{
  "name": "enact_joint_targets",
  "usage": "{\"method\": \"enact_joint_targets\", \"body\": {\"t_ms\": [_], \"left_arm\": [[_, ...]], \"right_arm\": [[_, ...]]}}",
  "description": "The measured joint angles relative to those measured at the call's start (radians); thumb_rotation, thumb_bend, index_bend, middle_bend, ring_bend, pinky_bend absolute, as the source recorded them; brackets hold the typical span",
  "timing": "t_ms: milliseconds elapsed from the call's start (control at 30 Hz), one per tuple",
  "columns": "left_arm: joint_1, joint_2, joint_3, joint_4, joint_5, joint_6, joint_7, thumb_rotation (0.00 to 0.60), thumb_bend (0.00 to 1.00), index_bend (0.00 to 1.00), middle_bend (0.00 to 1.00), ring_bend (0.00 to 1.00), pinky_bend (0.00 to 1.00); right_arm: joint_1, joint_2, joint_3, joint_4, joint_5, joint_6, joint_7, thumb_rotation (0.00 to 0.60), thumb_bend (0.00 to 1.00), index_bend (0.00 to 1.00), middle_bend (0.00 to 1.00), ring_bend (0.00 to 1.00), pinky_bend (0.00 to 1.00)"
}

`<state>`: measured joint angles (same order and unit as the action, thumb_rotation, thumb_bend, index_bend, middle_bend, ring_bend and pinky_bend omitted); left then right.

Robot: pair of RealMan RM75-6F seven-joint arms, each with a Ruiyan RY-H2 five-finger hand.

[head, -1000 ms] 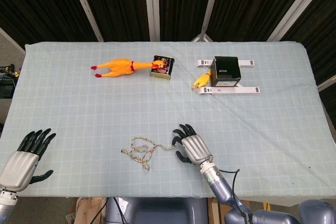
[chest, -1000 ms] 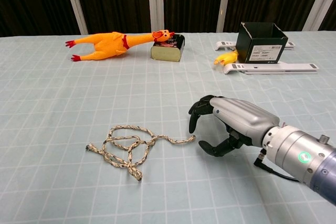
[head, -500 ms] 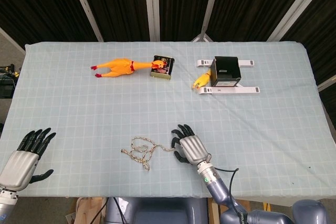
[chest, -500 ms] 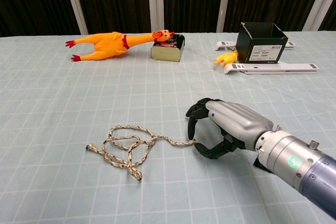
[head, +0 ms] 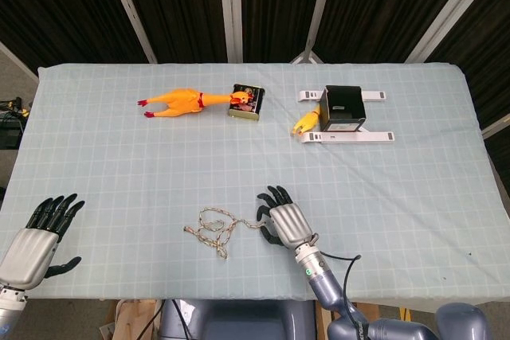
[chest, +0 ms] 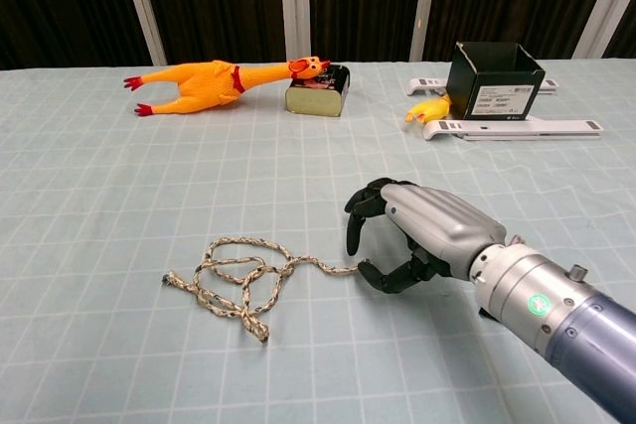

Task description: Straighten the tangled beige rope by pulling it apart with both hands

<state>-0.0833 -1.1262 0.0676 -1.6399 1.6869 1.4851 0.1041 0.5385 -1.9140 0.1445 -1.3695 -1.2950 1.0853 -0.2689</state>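
Loosely looped braided beige rope; right hand fingers curved over end.

One rope — two hands — one box

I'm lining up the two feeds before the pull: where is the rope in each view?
Head view: rope lies low, left of centre, just left of the right hand.
Chest view: rope lies lower left, its free end reaching the right hand.
Shared landmark: the rubber chicken, far beyond it.
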Motion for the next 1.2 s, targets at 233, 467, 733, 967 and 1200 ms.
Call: {"method": "enact_joint_targets", "body": {"t_ms": [233,467,733,967,1200], "left_arm": [[-0.001,0.002,0.0,-0.001,-0.004,-0.002,-0.004,0.6,0.04,0.05,0.0,0.0,0.0],[-0.003,0.002,-0.001,-0.001,-0.004,-0.002,-0.009,0.6,0.04,0.05,0.0,0.0,0.0],[-0.003,0.002,0.0,-0.001,-0.004,0.0,-0.011,0.6,0.04,0.05,0.0,0.0,0.0],[-0.004,0.001,0.002,0.0,-0.001,-0.001,-0.013,0.6,0.04,0.06,0.0,0.0,0.0],[-0.004,0.001,0.001,0.0,-0.002,0.0,-0.015,0.6,0.04,0.06,0.0,0.0,0.0]], "right_arm": [[-0.001,-0.015,-0.002,0.016,0.013,-0.002,-0.01,0.6,0.44,0.51,0.22,0.04,0.0],[0.0,-0.023,0.001,0.021,0.022,-0.005,-0.014,0.6,0.44,0.5,0.22,0.04,0.0],[-0.001,-0.031,-0.006,0.025,0.024,-0.007,-0.016,0.6,0.44,0.51,0.22,0.04,0.0],[-0.001,-0.033,-0.011,0.027,0.023,-0.009,-0.019,0.6,0.44,0.51,0.22,0.04,0.0],[0.001,-0.036,-0.007,0.022,0.021,-0.007,-0.025,0.6,0.44,0.51,0.23,0.04,0.0]]}}
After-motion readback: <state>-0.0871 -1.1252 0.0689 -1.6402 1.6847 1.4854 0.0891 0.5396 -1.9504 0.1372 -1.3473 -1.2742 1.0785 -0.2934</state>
